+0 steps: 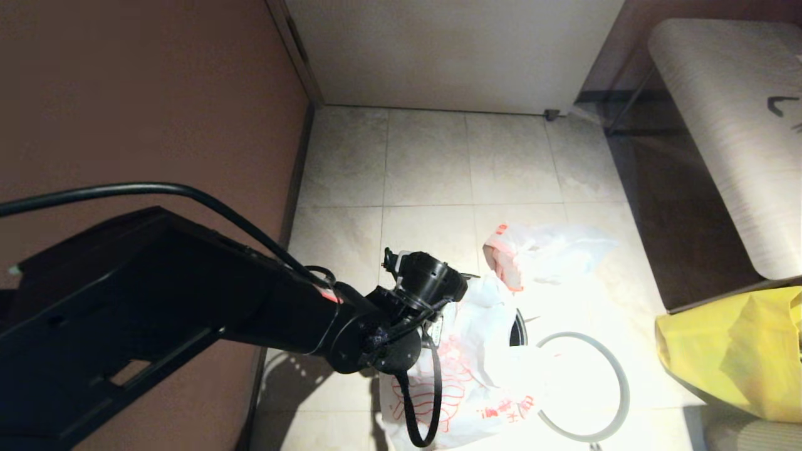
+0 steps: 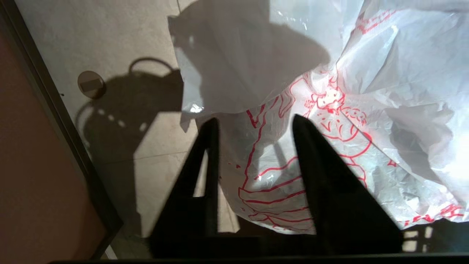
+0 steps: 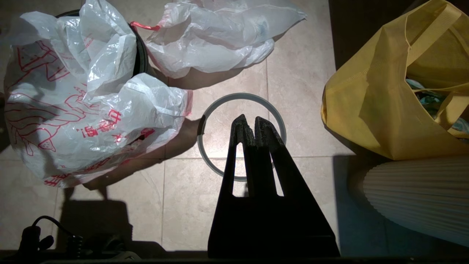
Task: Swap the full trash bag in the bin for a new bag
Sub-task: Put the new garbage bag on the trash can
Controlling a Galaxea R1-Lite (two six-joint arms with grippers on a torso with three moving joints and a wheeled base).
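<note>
Our left gripper hangs with jaws parted and nothing clasped, the new bag draped over the bin just beyond their tips. Only our right wrist view shows the right gripper clenched empty above the grey hoop.

A big yellow fabric bag with strap handles stands open on the pale tiled floor, beside a ribbed cream rounded piece of furniture. A brown wall meets a white door at the corner.
</note>
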